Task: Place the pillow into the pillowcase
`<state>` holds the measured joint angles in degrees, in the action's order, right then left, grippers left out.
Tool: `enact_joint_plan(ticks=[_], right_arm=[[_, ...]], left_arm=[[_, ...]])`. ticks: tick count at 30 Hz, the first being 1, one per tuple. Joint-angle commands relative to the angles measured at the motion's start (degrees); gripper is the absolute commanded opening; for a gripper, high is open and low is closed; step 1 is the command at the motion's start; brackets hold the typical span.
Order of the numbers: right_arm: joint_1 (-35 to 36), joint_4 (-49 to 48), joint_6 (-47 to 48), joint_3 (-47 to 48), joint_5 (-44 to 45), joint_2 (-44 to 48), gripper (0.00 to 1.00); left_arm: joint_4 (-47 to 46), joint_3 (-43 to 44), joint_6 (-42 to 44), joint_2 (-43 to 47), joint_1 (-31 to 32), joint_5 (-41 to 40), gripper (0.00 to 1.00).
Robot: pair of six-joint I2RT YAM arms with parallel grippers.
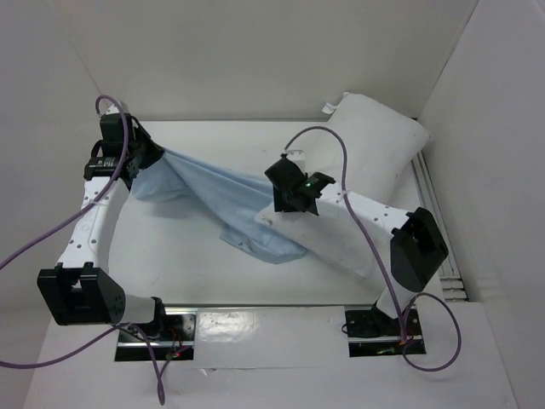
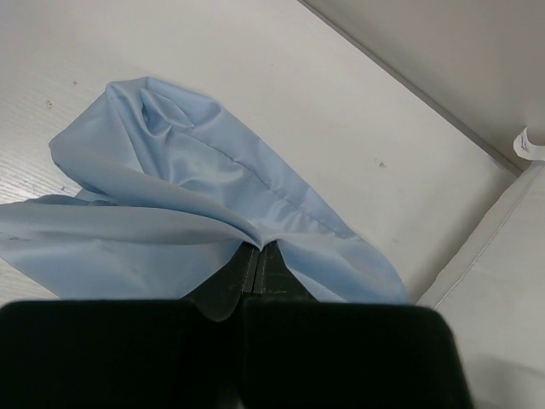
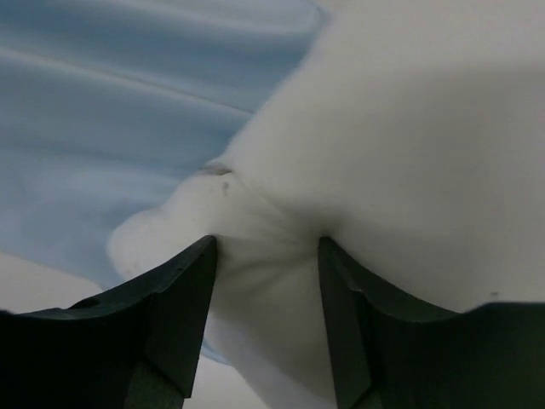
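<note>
The white pillow lies slantwise from the back right corner toward the table's middle. The light blue pillowcase hangs stretched from the far left to the pillow's near corner. My left gripper is shut on the pillowcase's edge and holds it up; in the left wrist view the pillowcase drapes from my left gripper, with the pillow at the right. My right gripper pinches the pillow's near corner; in the right wrist view my right gripper has a bunched fold of the pillow between its fingers, with the pillowcase behind.
White walls close in the table at the back and on both sides. A metal rail runs along the right edge. A small tag sticks out of the pillow's far end. Purple cables loop over both arms.
</note>
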<state>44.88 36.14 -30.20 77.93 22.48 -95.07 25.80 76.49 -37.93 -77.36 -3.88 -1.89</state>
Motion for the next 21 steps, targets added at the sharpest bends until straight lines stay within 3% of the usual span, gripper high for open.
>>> enact_joint_plan(ticks=[1,5,9,11,14,17,21], right_arm=[[-3.7,10.1,-9.2,-7.4,7.6,3.4,0.55],[-8.1,19.3,-12.6,-14.4,14.0,15.1,0.49],[-9.4,21.1,-10.7,-11.8,13.8,22.7,0.47],[-7.9,16.8,-8.1,-7.7,9.8,22.7,0.50],[-3.0,10.9,-7.3,-4.4,4.9,19.6,0.73],[-0.6,5.8,-7.3,-6.6,0.5,15.2,0.75],[-0.6,4.5,-7.6,-12.4,1.0,12.1,0.75]], left_arm=[[-0.8,1.7,1.9,2.3,-0.1,0.0,0.00],[0.5,3.8,2.5,1.8,-0.1,0.0,0.00],[1.0,6.0,3.0,1.2,-0.6,0.5,0.00],[1.5,6.8,3.0,1.2,-1.1,1.1,0.00],[1.5,8.1,2.5,0.7,-2.2,2.9,0.00],[2.1,8.7,2.5,0.2,-2.8,3.6,0.00],[2.7,9.7,3.2,0.8,-2.8,3.6,0.00]])
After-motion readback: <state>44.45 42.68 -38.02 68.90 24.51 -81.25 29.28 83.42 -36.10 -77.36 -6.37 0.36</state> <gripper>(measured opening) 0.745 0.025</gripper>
